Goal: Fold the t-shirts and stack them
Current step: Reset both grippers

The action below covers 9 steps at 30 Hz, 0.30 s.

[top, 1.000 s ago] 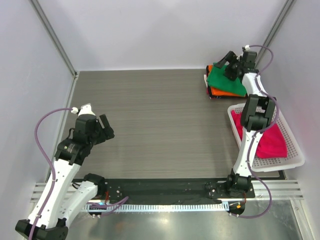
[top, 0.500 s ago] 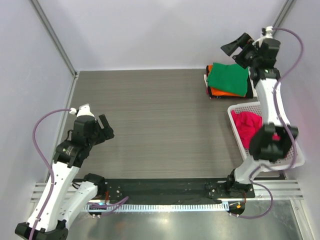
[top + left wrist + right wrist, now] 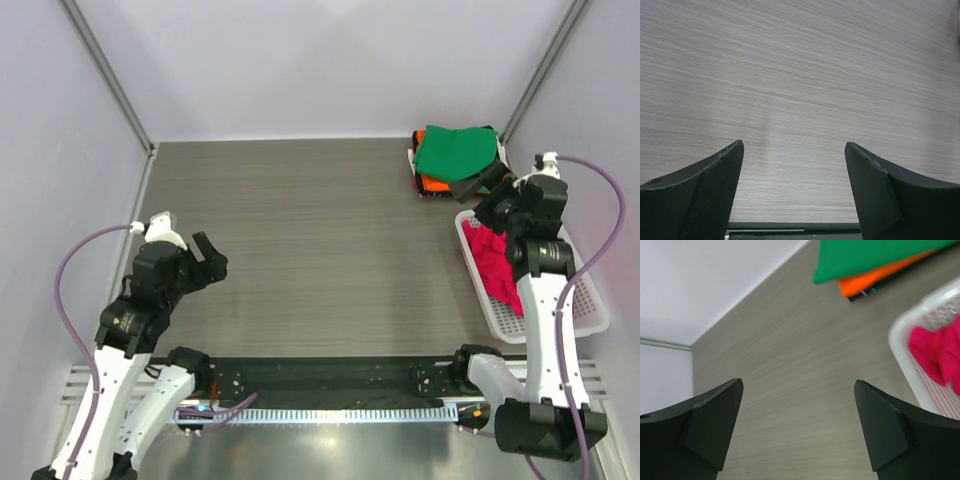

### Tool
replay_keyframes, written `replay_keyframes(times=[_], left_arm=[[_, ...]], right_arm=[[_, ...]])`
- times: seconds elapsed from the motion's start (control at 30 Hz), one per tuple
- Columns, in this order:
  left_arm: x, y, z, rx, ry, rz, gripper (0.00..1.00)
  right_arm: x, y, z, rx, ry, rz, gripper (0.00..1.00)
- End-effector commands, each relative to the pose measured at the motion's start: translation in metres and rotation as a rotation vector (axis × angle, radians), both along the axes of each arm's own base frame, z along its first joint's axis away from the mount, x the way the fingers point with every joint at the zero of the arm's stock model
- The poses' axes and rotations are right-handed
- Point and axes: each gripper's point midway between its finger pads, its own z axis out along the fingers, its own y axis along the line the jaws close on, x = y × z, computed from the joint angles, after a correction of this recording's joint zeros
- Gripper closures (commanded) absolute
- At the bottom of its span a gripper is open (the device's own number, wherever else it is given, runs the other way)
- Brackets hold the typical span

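A folded green t-shirt (image 3: 455,152) lies on top of a stack at the back right, over an orange one (image 3: 433,184) and a black one (image 3: 413,158). The stack also shows in the right wrist view, green (image 3: 865,255) over orange (image 3: 875,277). A crumpled magenta-pink t-shirt (image 3: 492,258) lies in the white mesh basket (image 3: 580,300), and shows in the right wrist view (image 3: 940,352). My right gripper (image 3: 472,188) is open and empty, in the air between the stack and the basket. My left gripper (image 3: 208,258) is open and empty above the left of the table (image 3: 800,75).
The basket's rim (image 3: 900,347) stands along the right wall. Grey walls close in the table at the back, left and right. A black strip and a metal rail (image 3: 330,378) run along the near edge.
My right arm has drawn back from above the stack and risen toward the near right, beside the basket. My left gripper has barely shifted.
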Motion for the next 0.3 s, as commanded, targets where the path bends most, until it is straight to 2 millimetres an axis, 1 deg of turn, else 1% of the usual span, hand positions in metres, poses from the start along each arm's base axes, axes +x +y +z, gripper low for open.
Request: replay_keyframes(times=[0.0,0.1,0.13,0.17,0.2,0.27], left_arm=[[0.006,-0.003,0.012,-0.005,-0.060,-0.022,0.17],[0.005,-0.004,0.013,-0.007,-0.067,-0.033,0.17],[0.004,-0.005,0.014,-0.005,-0.068,-0.039,0.17],[0.004,-0.004,0.013,-0.003,-0.066,-0.033,0.17],[0.004,-0.002,0.014,0.000,-0.066,-0.028,0.16],[0.003,-0.004,0.016,-0.003,-0.071,-0.041,0.16]], right_arm=[[-0.038,-0.019,-0.015,-0.100,0.072,-0.105,0.00],[-0.056,-0.033,-0.037,-0.141,0.167,-0.176,0.00],[-0.059,-0.036,-0.042,-0.150,0.187,-0.193,0.00],[-0.061,-0.047,-0.046,-0.179,0.205,-0.246,0.00],[-0.064,-0.053,-0.048,-0.195,0.218,-0.272,0.00],[-0.067,-0.060,-0.059,-0.217,0.270,-0.306,0.00]])
